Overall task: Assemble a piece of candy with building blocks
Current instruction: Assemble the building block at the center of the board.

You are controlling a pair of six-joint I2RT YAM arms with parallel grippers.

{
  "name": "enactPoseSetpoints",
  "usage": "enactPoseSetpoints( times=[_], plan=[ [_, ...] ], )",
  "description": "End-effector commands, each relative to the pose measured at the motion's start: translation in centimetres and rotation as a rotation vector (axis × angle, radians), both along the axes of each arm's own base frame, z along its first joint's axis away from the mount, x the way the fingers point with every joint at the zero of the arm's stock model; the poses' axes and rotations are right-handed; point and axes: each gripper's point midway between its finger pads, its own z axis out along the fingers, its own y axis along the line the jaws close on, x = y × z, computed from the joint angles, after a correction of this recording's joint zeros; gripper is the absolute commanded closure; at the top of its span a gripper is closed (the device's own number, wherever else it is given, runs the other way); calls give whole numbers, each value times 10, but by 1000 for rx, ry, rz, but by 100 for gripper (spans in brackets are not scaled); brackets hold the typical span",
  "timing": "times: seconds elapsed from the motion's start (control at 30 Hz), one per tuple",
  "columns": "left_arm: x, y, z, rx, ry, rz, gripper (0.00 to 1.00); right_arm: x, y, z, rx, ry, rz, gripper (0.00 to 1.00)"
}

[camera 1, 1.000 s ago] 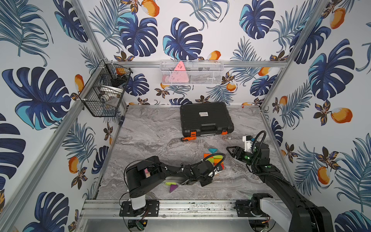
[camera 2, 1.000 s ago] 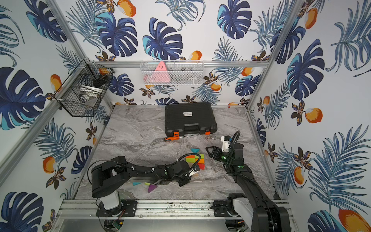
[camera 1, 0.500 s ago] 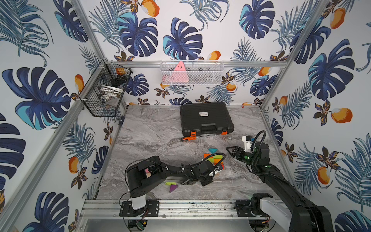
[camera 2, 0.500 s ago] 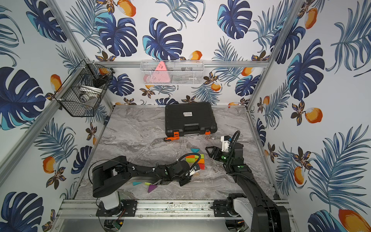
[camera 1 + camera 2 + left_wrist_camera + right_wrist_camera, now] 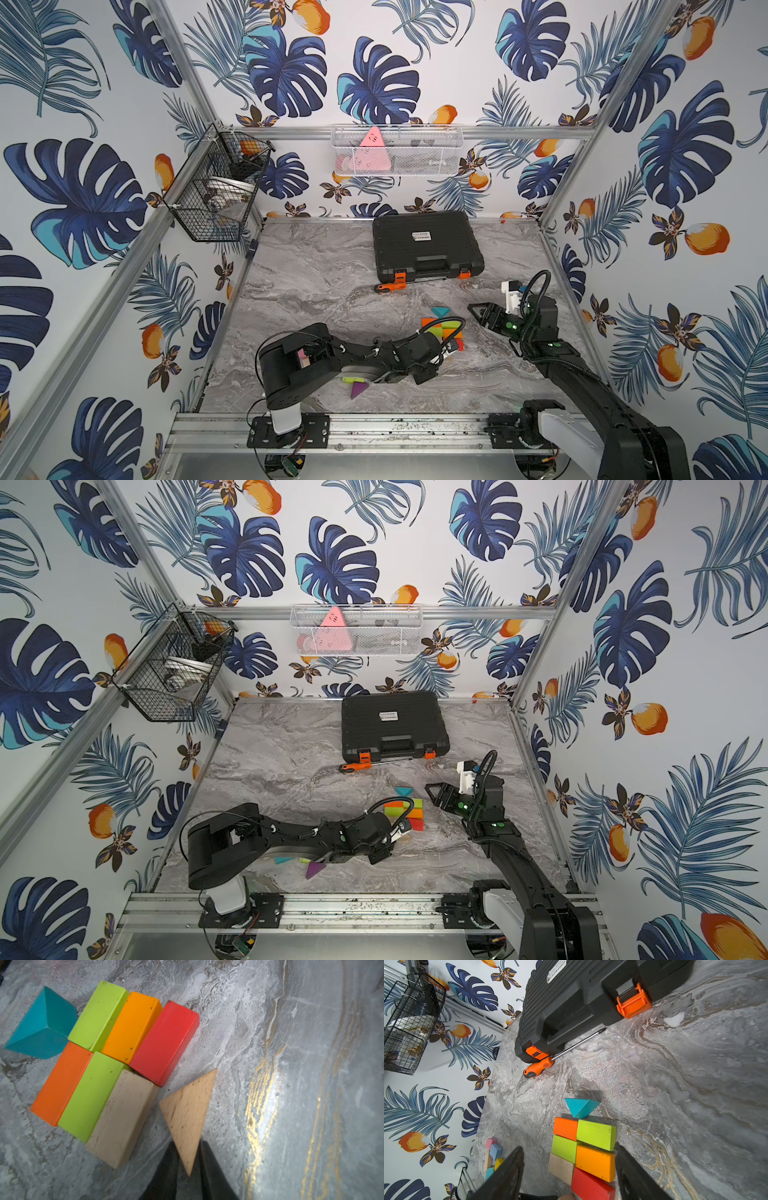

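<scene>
Candy nearly wrapped: my left hand (image 5: 188, 1147) is clamped on the plain wooden triangle (image 5: 187, 1109), holding it just beside the front end of the body, right of centre on the table (image 5: 316, 282) and toward its front edge. The body is six rectangular blocks lying flat in two touching rows: orange-red, green and a bare wooden block (image 5: 122, 1120) in one, green, orange and the red block (image 5: 164, 1043) in the other. The teal triangle (image 5: 41, 1024) already closes the end facing the back edge, its tip at the seam between the rows. My wooden piece is the matching twist for the opposite end. One of its corners sits close to the bare wooden block, but it looks skewed off to the red side, and I cannot tell whether it rests on the table or hangs just above. My right hand (image 5: 568, 1147) hovers with its fingers apart and nothing between them, on the right-edge side of the build. Next, as I judge it, I should turn the triangle so a tip meets the seam, set it down and let go gently without nudging the rows. Spare blocks, including a purple triangle (image 5: 358, 388), lie near the front-left corner.
</scene>
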Motion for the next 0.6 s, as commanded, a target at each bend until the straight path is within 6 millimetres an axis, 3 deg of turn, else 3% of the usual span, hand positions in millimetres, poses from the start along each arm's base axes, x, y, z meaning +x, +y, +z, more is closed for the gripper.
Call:
enactPoseSetpoints(
  times=[0.0,0.57],
  plan=[
    [-2,12,-9,58,17,14,73,2,2,7,2,-35,15,29],
    [-3,13,-9,65,6,-6,75,1,3,7,-1,-37,19,29]
  ],
)
